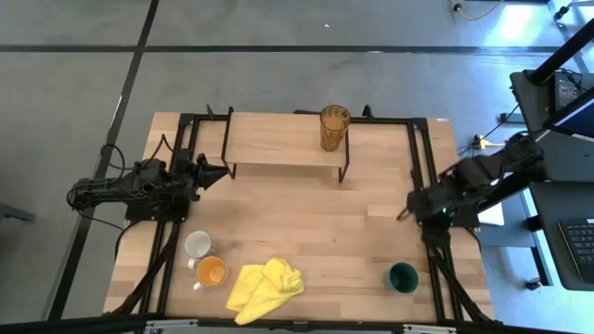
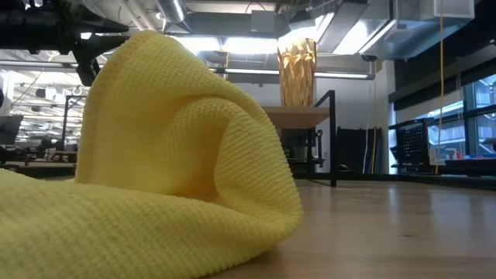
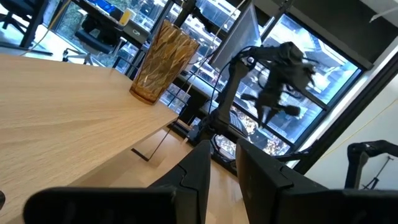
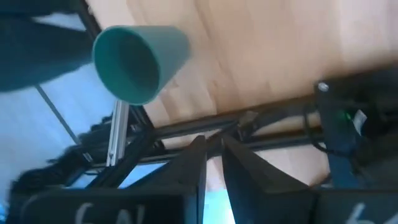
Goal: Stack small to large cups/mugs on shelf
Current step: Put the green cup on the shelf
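Observation:
The tall amber tumbler (image 1: pixel 334 127) stands upright on the right end of the light-wood shelf (image 1: pixel 278 141); it also shows in the low view (image 2: pixel 297 71) and the left wrist view (image 3: pixel 163 62). The white-grey mug (image 1: pixel 197 244) and the small orange mug (image 1: pixel 212 272) stand on the table at the near left. The dark green cup (image 1: pixel 403 276) stands at the near right and shows in the right wrist view (image 4: pixel 137 62). My left gripper (image 1: pixel 225 172) is slightly open and empty beside the shelf's left legs. My right gripper (image 1: pixel 406 211) is slightly open and empty, right of the shelf and beyond the green cup.
A crumpled yellow cloth (image 1: pixel 264 288) lies near the table's front edge between the mugs and the green cup, and fills most of the low view (image 2: pixel 155 155). Black frame rails (image 1: pixel 422 167) run along the table's sides. Bare tabletop (image 1: pixel 306 218) lies in front of the shelf.

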Motion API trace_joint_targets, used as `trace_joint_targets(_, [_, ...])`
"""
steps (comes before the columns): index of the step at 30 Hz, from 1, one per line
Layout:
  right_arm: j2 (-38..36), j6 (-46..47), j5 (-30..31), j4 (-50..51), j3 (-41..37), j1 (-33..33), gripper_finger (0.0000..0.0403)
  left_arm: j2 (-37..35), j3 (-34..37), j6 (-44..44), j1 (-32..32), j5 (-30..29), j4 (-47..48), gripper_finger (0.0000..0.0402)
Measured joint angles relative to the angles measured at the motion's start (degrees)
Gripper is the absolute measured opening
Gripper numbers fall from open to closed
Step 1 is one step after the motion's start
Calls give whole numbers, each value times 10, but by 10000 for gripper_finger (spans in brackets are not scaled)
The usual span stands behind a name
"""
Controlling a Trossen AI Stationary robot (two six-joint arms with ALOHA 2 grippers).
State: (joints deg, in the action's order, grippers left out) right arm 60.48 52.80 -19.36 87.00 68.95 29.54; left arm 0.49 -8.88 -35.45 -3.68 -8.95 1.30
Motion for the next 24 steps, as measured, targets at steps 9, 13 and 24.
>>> trace_joint_targets(9, [107, 12, 107, -121, 0, 127, 53, 0, 0, 15, 0, -15, 2, 71])
trace_joint_targets(13, [133, 41, 143, -142, 0, 143, 53, 0, 0, 16, 0, -21, 2, 71])
trace_joint_targets(24, [204, 131, 148, -190, 0, 194, 144, 0, 0, 16, 0, -20, 9, 71])
